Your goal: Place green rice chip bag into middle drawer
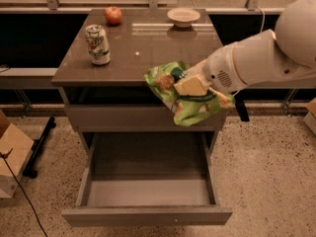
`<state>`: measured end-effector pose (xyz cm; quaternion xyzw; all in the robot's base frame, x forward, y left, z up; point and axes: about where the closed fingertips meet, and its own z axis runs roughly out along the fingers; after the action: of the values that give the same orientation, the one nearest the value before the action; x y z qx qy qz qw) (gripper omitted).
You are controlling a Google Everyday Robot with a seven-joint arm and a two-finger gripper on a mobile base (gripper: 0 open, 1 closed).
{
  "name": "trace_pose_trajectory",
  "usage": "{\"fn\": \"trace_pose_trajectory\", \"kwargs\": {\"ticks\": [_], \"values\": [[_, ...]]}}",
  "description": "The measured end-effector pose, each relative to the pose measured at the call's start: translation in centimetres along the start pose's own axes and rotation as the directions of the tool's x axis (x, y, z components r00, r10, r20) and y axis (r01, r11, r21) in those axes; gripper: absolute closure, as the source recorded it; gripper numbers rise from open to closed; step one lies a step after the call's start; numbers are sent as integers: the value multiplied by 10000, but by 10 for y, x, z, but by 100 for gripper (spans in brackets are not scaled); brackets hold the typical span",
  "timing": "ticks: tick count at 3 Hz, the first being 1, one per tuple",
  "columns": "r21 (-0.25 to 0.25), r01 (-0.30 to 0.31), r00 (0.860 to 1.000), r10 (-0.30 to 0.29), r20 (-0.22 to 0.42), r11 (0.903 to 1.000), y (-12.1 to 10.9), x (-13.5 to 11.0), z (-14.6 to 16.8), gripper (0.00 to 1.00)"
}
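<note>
My gripper (pixel 190 85) is shut on the green rice chip bag (pixel 185 100), a crinkly bright green bag with pale chip pictures. I hold it in the air past the front edge of the cabinet top, over the right back part of the open middle drawer (pixel 148 191). The drawer is pulled out wide and its smooth grey bottom shows nothing in it. My white arm (pixel 261 58) reaches in from the right.
A green-and-white soda can (pixel 98 44), a red apple (pixel 113 15) and a white bowl (pixel 183 17) stand on the cabinet top (pixel 143 48). A shut grey drawer front (pixel 123 116) sits above the open drawer. A cardboard box (pixel 10 157) is on the floor at left.
</note>
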<state>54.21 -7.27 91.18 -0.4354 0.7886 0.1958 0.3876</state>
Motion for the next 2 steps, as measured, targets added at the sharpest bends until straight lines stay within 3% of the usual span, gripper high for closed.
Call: {"fn": "trace_pose_trajectory", "kwargs": {"ticks": [1,2], "values": [[-797,-637,9962,587,-640,9948,38,41,11,100],[-1174,-1279,9854,1128,-1275,9848,53,77,45,100]]}}
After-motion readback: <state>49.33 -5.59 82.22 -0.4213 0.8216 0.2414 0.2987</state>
